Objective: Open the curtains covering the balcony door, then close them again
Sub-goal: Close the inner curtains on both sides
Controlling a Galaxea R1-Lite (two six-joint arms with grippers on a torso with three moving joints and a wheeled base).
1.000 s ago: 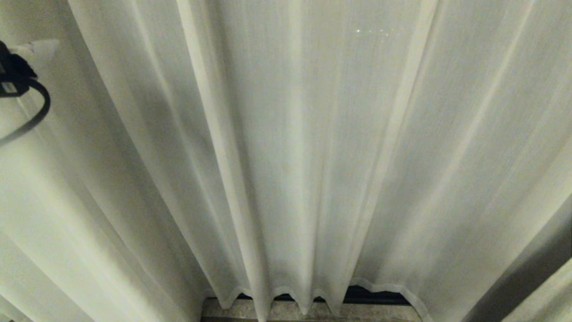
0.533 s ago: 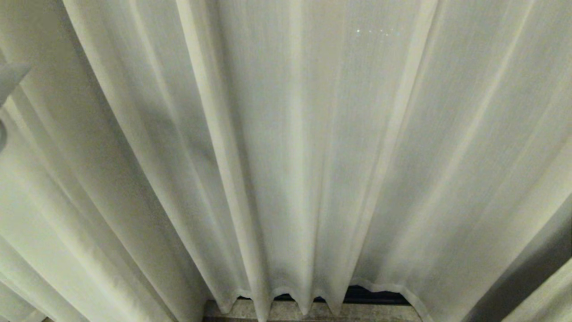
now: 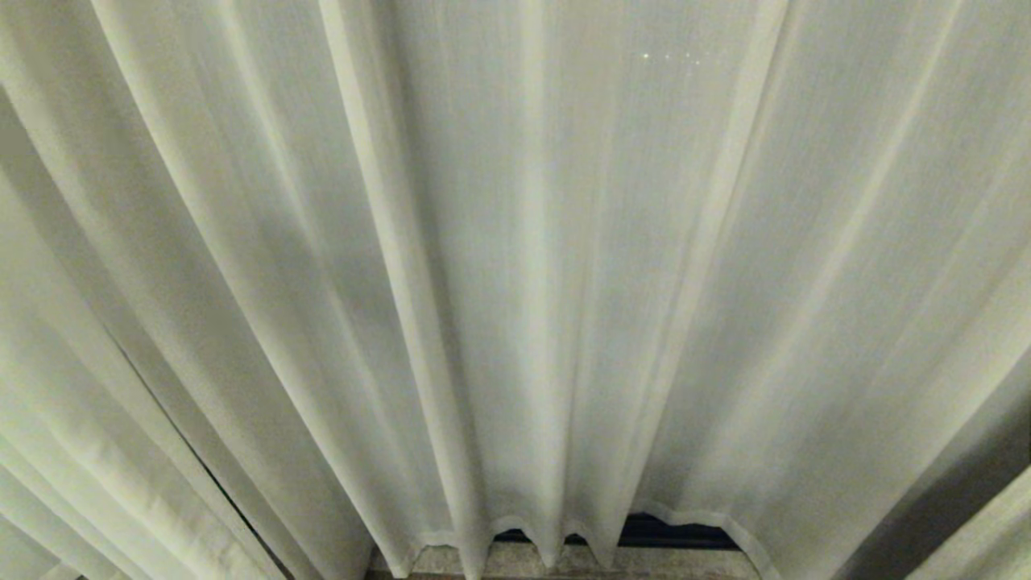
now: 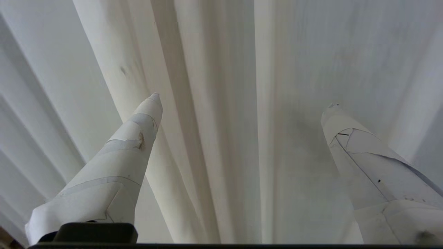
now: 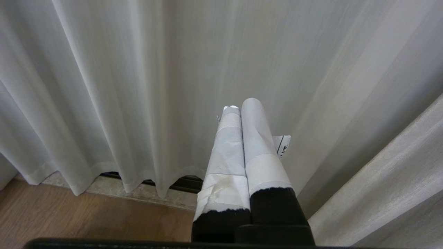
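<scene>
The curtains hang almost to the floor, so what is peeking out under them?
Under the curtains hem shows a pale stone sill and a dark strip just behind it. Everything higher up behind the fabric is covered, so no glass or handle can be seen.

1. Curtains (image 3: 564, 282): pale off-white sheer, fine vertical weave, long pleat shadows in soft grey; hem a slightly brighter band.
2. Heavier side panel (image 5: 391, 193): cream-beige woven.
3. Sill (image 5: 138, 192): mottled grey-beige stone; track behind it dark.
4. Floor (image 5: 69, 221): warm brown wood grain.
5. Gripper fingers (image 5: 238, 155): white tape over black.
</scene>
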